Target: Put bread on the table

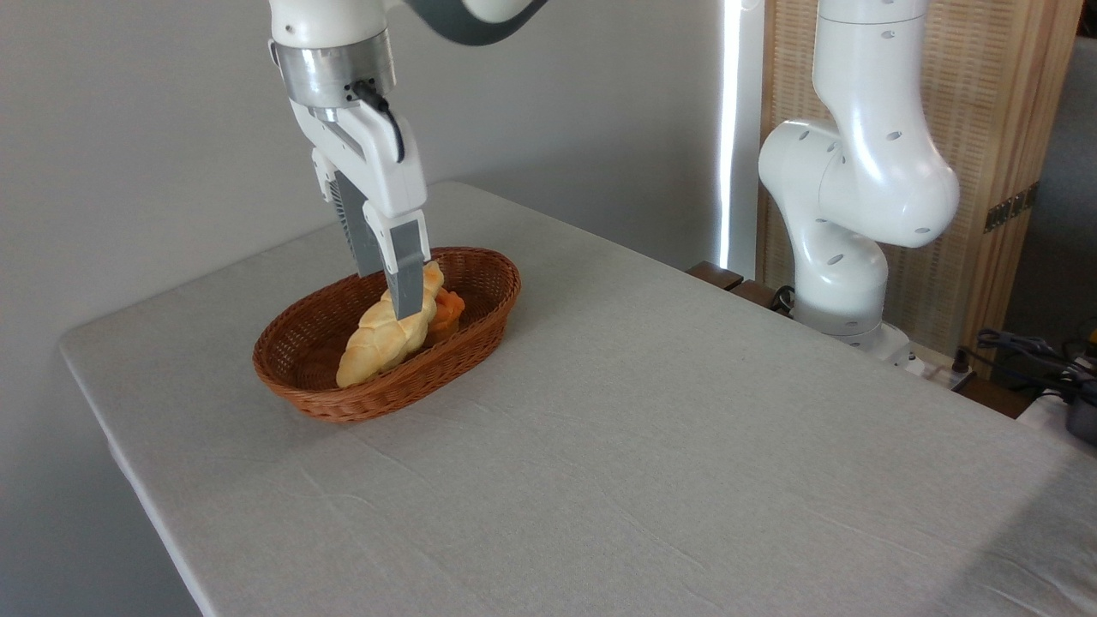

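Note:
The pale golden braided bread [377, 343] lies lengthwise in the brown wicker basket [480, 291], its far end raised against a small orange pastry [447, 313]. My gripper [390, 294] points down from above the basket. Its fingers hang above the loaf's upper half: the near finger [406, 274] only appears across the front of the bread from this view. The jaws are open above the loaf. The bread's lower end still rests inside the basket. The grey cloth table [651, 446] spreads around the basket.
The basket stands near the table's left rear corner. The arm's white base [844, 283] rises off the table's right rear edge, with cables [1028, 351] beyond it. A grey wall is behind, and a wooden screen is at the back right.

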Available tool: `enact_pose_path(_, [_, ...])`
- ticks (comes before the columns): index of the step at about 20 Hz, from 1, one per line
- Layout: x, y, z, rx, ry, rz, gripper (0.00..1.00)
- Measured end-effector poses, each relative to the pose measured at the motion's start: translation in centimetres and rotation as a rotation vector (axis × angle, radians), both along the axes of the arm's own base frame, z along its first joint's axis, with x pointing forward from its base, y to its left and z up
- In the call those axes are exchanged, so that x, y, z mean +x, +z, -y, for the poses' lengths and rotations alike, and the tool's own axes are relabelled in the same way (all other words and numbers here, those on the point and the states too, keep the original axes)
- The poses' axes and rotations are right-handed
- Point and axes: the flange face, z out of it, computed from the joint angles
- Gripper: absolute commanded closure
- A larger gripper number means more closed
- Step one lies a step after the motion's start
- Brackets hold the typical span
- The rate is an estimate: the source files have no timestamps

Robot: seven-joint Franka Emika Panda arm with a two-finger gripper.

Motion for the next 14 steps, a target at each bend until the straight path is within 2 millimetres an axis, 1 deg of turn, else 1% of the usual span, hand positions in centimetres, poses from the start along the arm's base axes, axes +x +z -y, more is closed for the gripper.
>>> enact_pose_path(2, [-1.2,-1.6,2.8,0.011,-0.009,-0.038,0.0])
enact_pose_path(4, [-2.1,-2.9,4.5,0.011,0.005,-0.071,0.0])
enact_pose_path(5, [-2.4,-3.5,5.1,-0.005,0.016,-0.084,0.0])
enact_pose_path(10, [-2.0,-6.1,5.8,-0.118,0.146,-0.101,0.0])
enact_pose_path(14, [-1.5,-8.2,6.1,-0.123,0.209,-0.138,0.0])
